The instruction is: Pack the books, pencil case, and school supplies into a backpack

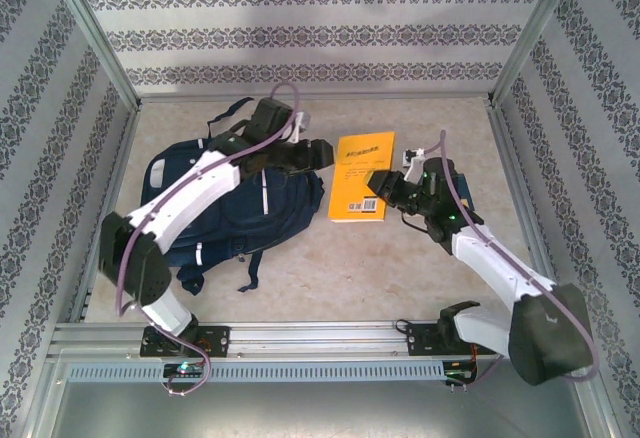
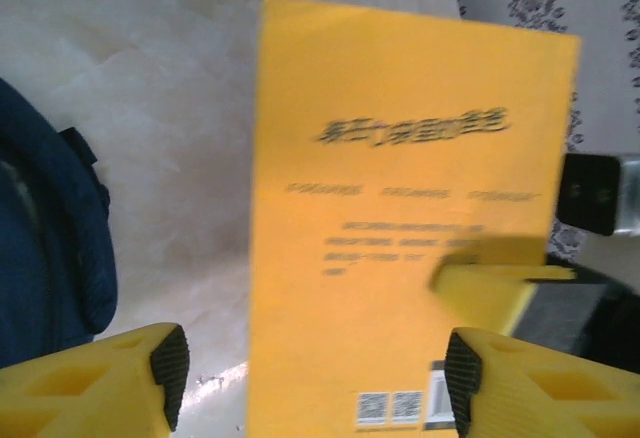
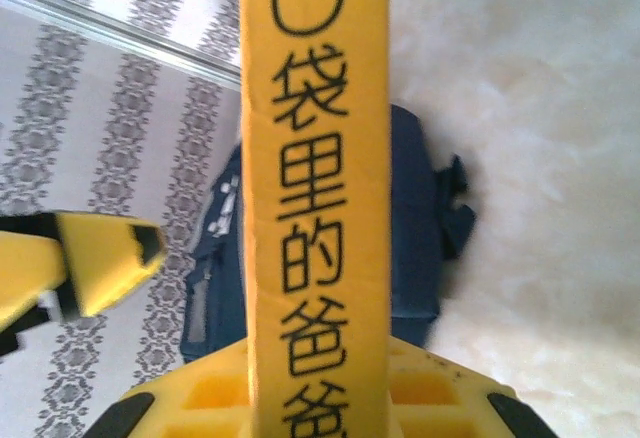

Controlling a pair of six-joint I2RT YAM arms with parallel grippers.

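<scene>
The orange-yellow book is hanging in the right end effector's grip above the middle of the bench, just right of the backpack, with its broad printed face turning upward. Its long axis is running away from the arm bases, the far end leaning slightly right and the barcode end pointing toward them. The top external view is showing both arms meeting at it: the left end effector is reaching across the backpack to the book's left edge, and the right end effector is sitting at its right edge. The left wrist view is adding that the left end effector is standing wide, its fingers well apart and pinching nothing. The right wrist view is revealing the spine with its black characters, and there the right end effector is clamping narrowly on the book across its thickness.
</scene>
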